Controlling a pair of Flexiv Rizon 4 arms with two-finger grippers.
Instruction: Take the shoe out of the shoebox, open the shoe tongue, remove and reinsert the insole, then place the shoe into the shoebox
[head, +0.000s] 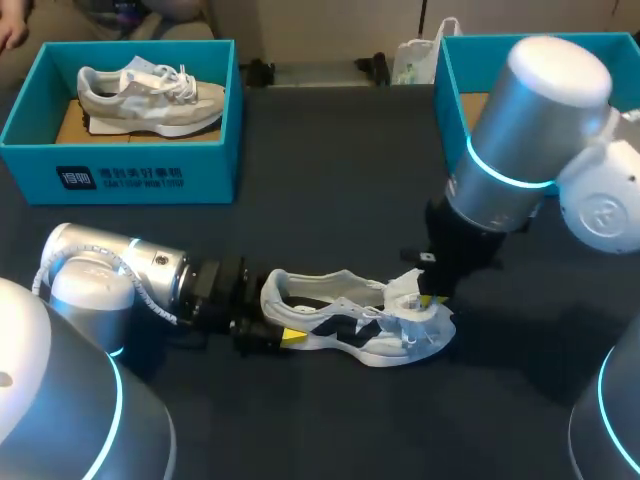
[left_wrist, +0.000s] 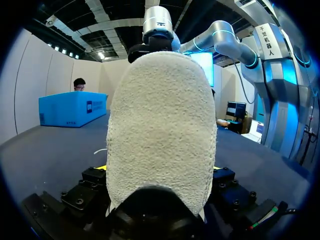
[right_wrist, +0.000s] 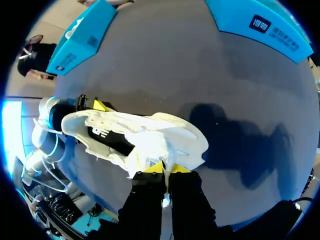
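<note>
A white mesh shoe (head: 350, 320) with black side marks lies on the dark table, toe to the right. My left gripper (head: 278, 320) holds its heel from the left. In the left wrist view the fuzzy heel (left_wrist: 160, 125) fills the space between the fingers, and a yellow tip shows at each side of it. My right gripper (head: 432, 298) comes down over the front of the shoe, shut on the white tongue (head: 405, 292). In the right wrist view its yellow tips pinch the tongue (right_wrist: 150, 157) and lift it off the shoe (right_wrist: 120, 132).
A teal shoebox (head: 130, 175) at the back left holds a second pale shoe (head: 150, 95). Another teal shoebox (head: 452, 95) stands at the back right, partly hidden by my right arm. A white plastic bag (head: 415, 60) lies beyond it.
</note>
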